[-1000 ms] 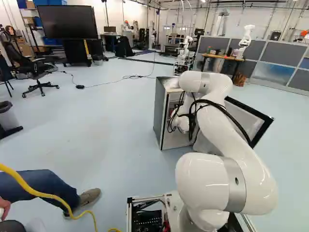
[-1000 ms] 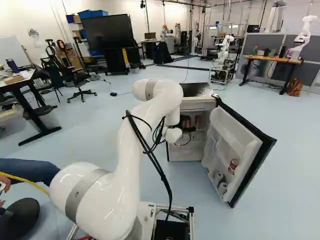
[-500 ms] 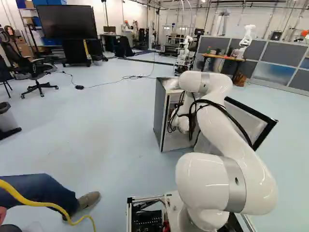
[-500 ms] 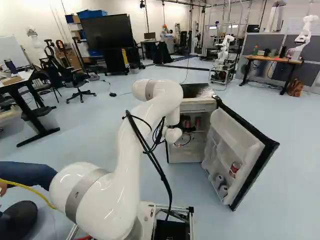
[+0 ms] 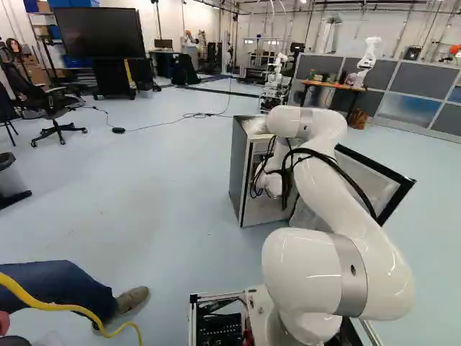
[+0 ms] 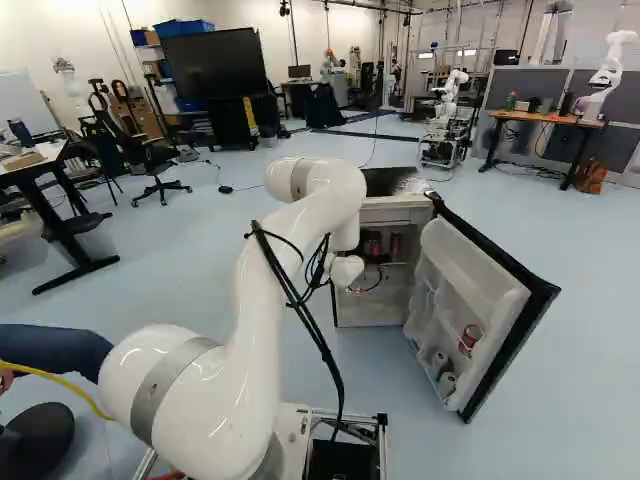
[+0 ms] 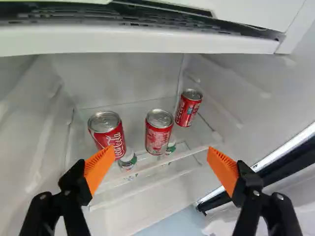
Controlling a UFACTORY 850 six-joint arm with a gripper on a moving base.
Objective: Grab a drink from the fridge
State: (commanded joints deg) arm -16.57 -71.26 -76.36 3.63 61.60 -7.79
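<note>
Right now, at the open fridge (image 5: 241, 173), the orange-padded fingers (image 7: 98, 167) are spread wide, well apart from each other; three red drink cans (image 7: 158, 135) stand ahead of them on the fridge's shelf (image 7: 135, 115), one nearest its door-side wall (image 7: 224, 98).

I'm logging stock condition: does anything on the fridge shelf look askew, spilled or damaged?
Nothing stands out: the three red cans stand upright on the shelf, with no dent or leak visible in the wrist view.
</note>
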